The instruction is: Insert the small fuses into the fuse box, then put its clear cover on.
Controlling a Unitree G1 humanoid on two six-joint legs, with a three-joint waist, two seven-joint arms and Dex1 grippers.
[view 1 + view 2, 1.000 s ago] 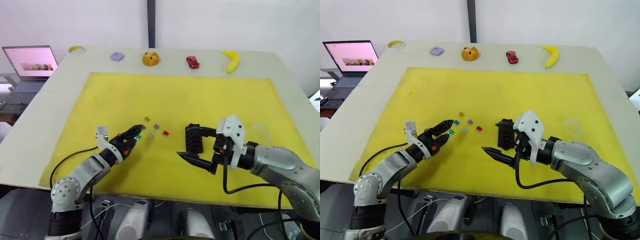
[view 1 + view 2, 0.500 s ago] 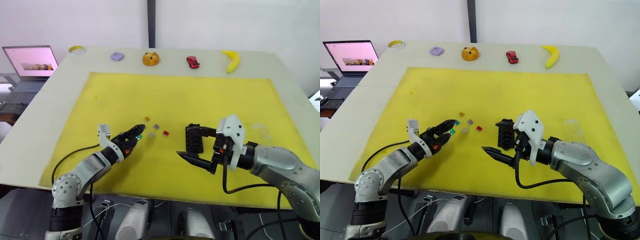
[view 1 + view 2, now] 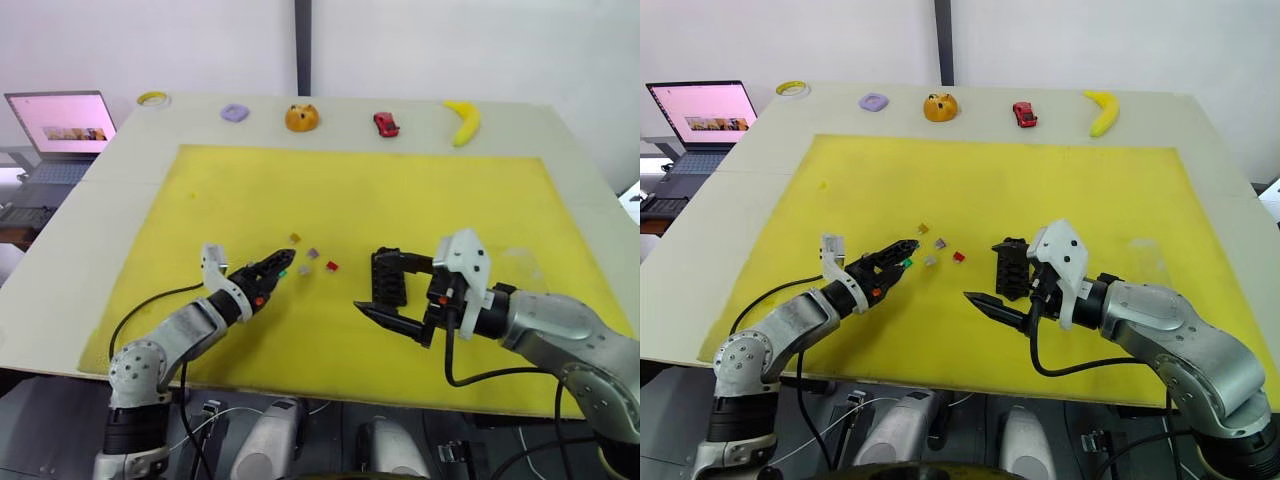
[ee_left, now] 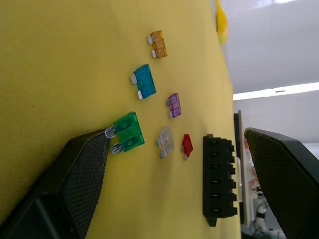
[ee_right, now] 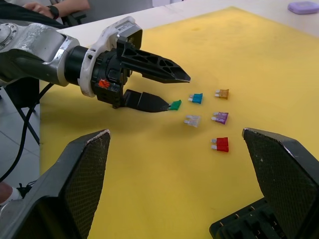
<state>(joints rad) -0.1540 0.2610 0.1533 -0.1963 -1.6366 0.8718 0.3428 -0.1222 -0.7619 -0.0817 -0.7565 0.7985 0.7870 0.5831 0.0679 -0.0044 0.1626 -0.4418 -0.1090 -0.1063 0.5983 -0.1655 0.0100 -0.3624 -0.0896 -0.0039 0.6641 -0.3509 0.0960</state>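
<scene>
Several small fuses lie loose on the yellow mat [image 3: 360, 190]: orange [image 4: 158, 44], blue [image 4: 144, 81], purple [image 4: 173, 104], grey [image 4: 164, 141], red [image 4: 187, 145] and green [image 4: 125, 133]. My left gripper [image 3: 282, 265] is open and low over the mat, its lower finger tip right at the green fuse [image 5: 175, 104], the other fuses just beyond. The black fuse box [image 3: 389, 282] stands to the right of the fuses, between the wide-spread fingers of my open right gripper [image 3: 368, 281]. The clear cover [image 3: 1145, 252] is a faint patch on the mat further right.
Along the table's far edge sit a tape roll [image 3: 152, 98], a purple piece [image 3: 234, 112], an orange toy [image 3: 301, 118], a red toy car [image 3: 385, 124] and a banana [image 3: 463, 120]. A laptop [image 3: 60, 125] stands off the far left corner.
My left gripper has crept forward and right, bringing its lower fingertip up to the green fuse. The right arm and the fuse box have stayed put.
</scene>
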